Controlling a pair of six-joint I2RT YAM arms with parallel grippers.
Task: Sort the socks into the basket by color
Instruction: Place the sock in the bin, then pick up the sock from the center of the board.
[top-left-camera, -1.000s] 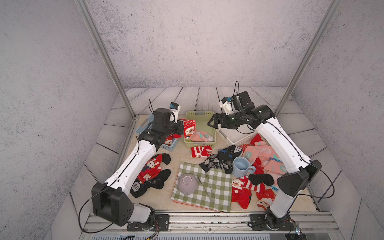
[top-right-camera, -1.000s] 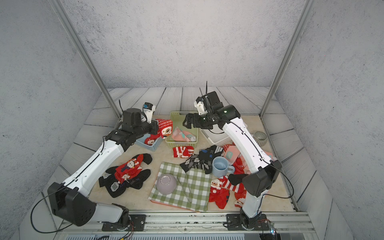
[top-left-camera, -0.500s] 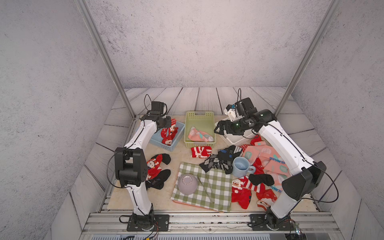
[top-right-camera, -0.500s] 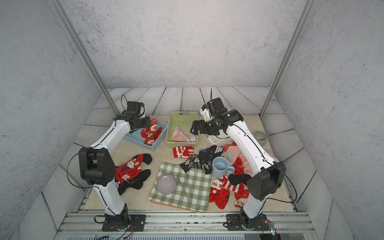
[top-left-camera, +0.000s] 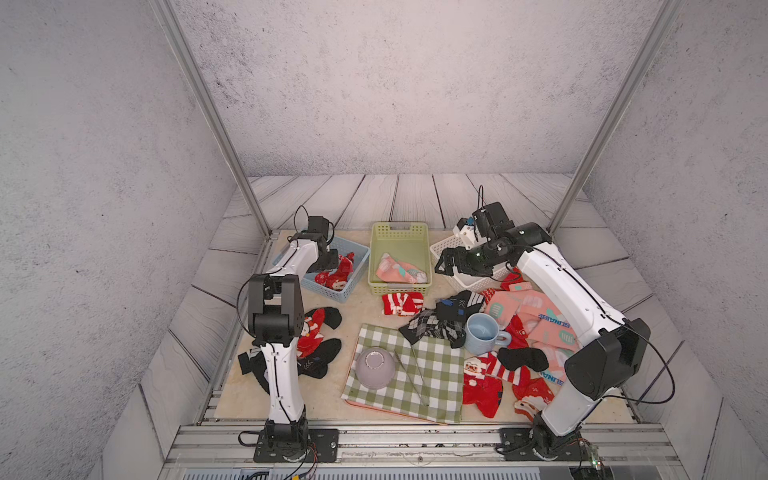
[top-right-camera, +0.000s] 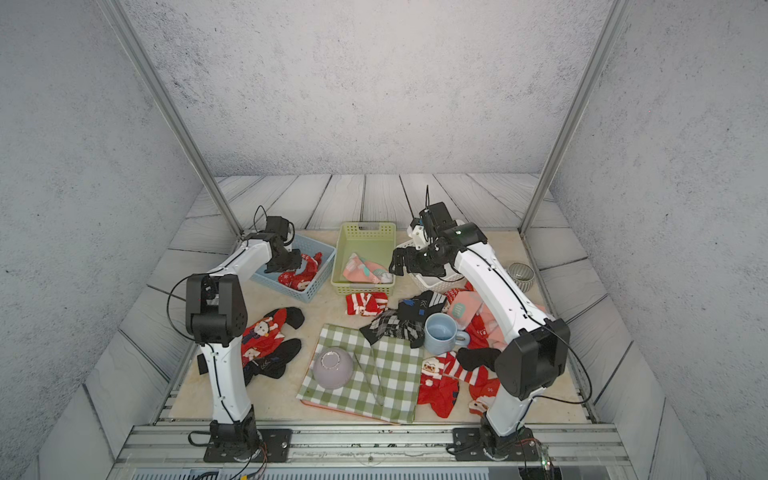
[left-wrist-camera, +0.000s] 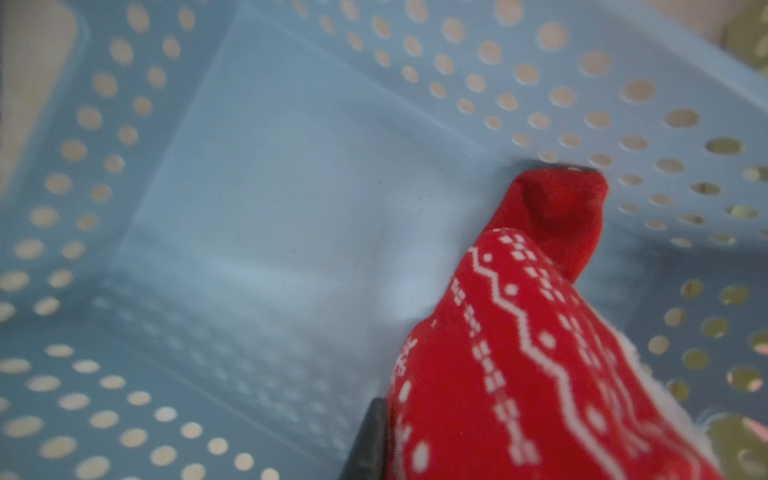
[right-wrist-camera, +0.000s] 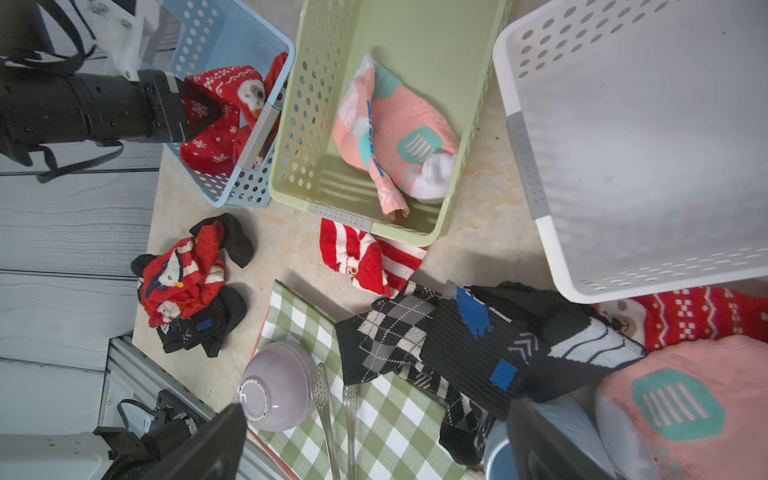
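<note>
The left gripper (top-left-camera: 330, 262) sits low inside the blue basket (top-left-camera: 328, 291) with the red sock (top-left-camera: 343, 268) between its jaws. They look slightly parted, but we cannot tell whether they grip. We open fully, let the sock settle, then lift straight up so no fabric snags.

The pink sock (top-left-camera: 397, 270) lies in the green basket (top-left-camera: 399, 289). The white basket (right-wrist-camera: 623, 145) is empty.

The right gripper (top-left-camera: 445, 265) hangs wide and empty near the black socks (top-left-camera: 455, 307).

The right wrist view shows the left jaws. The left wrist view shows mostly sock and basket.
</note>
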